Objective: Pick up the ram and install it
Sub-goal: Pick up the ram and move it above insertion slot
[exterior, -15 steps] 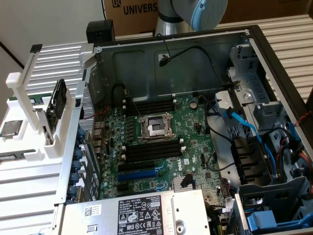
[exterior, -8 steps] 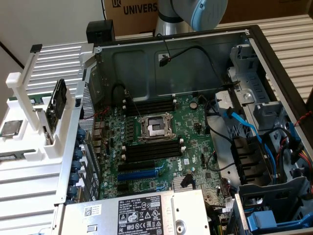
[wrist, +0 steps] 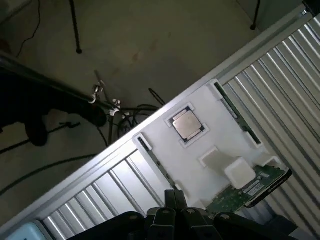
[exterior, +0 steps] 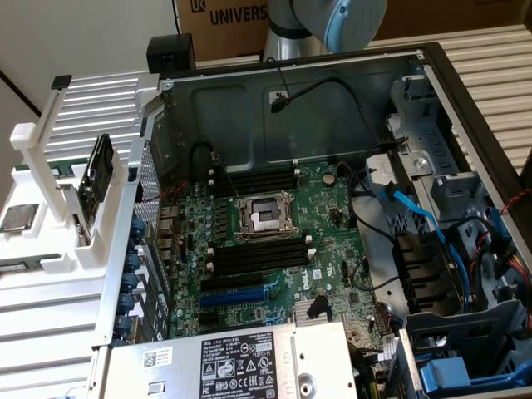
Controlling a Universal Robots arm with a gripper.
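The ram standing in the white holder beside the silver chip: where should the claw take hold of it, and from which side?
Take the ram by its long top edge near the middle, the claw closing across its flat faces, from straight above. It seems to stand on edge in a slot of the white holder, so only that thin edge is free.

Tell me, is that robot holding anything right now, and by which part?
Nothing is held. The tool is shut and empty, above the white tray with the square silver chip.
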